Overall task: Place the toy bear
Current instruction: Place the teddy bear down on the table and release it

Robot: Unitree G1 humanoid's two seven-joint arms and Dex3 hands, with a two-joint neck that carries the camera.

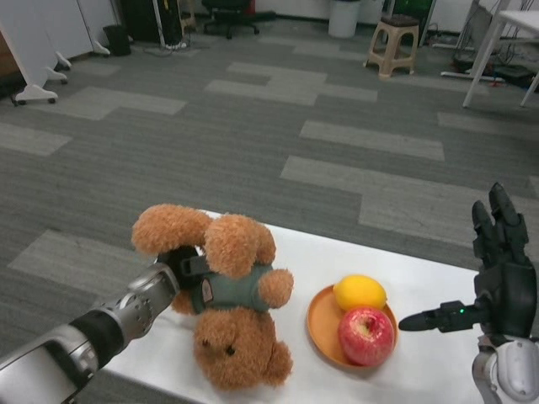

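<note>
A brown toy bear (227, 295) in a green shirt hangs upside down over the white table (421, 370), head toward me and legs up. My left hand (181, 265) grips it at the body, mostly hidden behind the plush. The bear's head touches or nearly touches the tabletop left of an orange plate (320, 324). At the right edge my right hand (497, 286) is raised above the table, fingers spread upward and thumb pointing left, holding nothing.
The orange plate holds a yellow lemon (360, 293) and a red apple (366, 335), close to the bear's right side. Beyond the table lies grey carpet, with a beige stool (393, 44) and white furniture far back.
</note>
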